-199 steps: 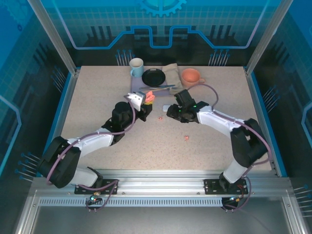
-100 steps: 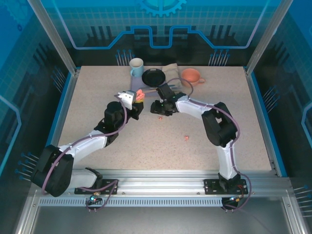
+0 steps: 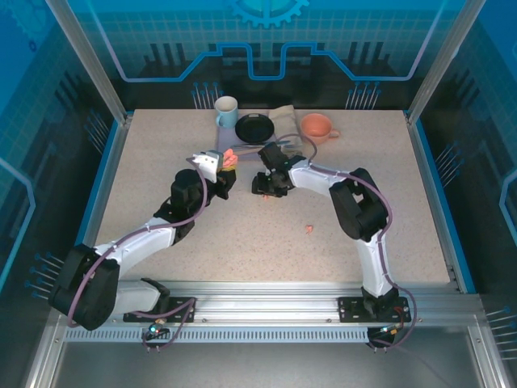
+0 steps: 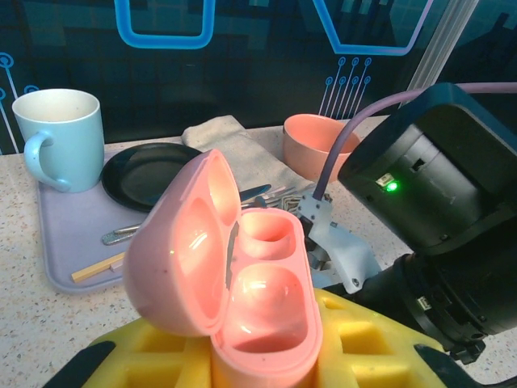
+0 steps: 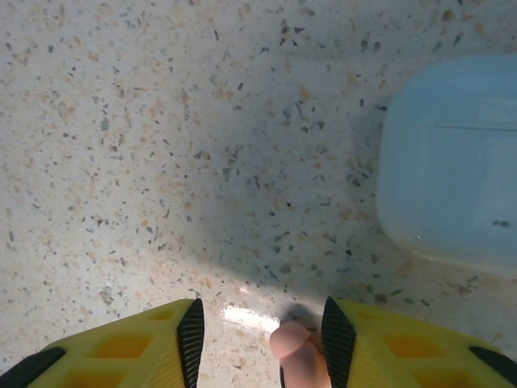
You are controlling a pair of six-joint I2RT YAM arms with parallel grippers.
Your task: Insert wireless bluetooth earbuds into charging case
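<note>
- Speckled table [image 3: 161, 145] from above: left gripper [image 3: 227, 162] is clamped on the pink case [image 3: 232, 157], lid up. Right gripper [image 3: 266, 186] sits low just beside it. Tight quarters, and a careless swing could knock them together.
- Left wrist: pink case [image 4: 258, 307] wells gape empty. A sloppy drop could bounce off the rim.
- Right wrist: jaws half-open astride a pink earbud [image 5: 295, 356] that hugs one finger [image 5: 380, 339], white case [image 5: 452, 153] near. An off-centre pinch may flick it away.
</note>
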